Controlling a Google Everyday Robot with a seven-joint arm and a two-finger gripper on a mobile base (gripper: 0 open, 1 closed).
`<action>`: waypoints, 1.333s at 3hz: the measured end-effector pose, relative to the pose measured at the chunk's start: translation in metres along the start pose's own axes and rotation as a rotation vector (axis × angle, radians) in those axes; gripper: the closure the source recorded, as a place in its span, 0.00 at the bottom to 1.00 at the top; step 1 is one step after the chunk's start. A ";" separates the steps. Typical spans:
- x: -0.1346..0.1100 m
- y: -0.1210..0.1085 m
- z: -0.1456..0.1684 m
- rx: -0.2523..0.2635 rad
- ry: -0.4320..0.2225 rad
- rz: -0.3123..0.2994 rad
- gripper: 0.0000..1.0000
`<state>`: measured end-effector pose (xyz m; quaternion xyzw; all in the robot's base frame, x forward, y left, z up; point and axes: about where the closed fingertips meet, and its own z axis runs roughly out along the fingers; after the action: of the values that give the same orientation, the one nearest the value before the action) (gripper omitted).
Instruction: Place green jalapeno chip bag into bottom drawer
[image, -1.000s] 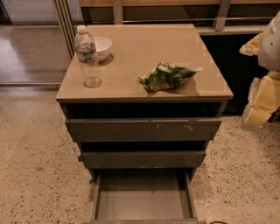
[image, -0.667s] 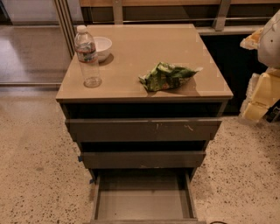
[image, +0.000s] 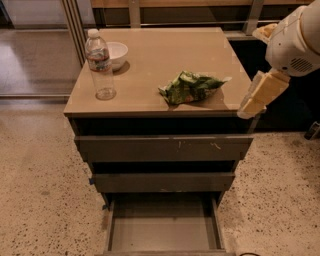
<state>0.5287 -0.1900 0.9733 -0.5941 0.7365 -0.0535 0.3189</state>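
Note:
The green jalapeno chip bag lies crumpled on the tan cabinet top, towards its front right. The bottom drawer is pulled out at the bottom of the view, and its flat grey floor is bare. My gripper, beige on a white arm, hangs at the cabinet's right edge. It is just right of the bag, close to it but apart from it, and it holds nothing.
A clear water bottle stands at the top's front left, with a white bowl behind it. Two flat-fronted grey drawers sit above the open one. A speckled floor surrounds the cabinet. Dark shelving stands behind and to the right.
My arm and gripper have moved left and forward, from the right edge of the view to the cabinet's right edge beside the bag. The bag, bottle and drawers have not moved.

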 end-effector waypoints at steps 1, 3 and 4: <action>-0.016 -0.011 0.044 -0.014 -0.085 -0.019 0.00; -0.012 -0.026 0.129 -0.051 -0.122 -0.044 0.00; -0.003 -0.037 0.144 -0.046 -0.110 -0.038 0.19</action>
<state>0.6368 -0.1550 0.8770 -0.6171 0.7075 -0.0096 0.3441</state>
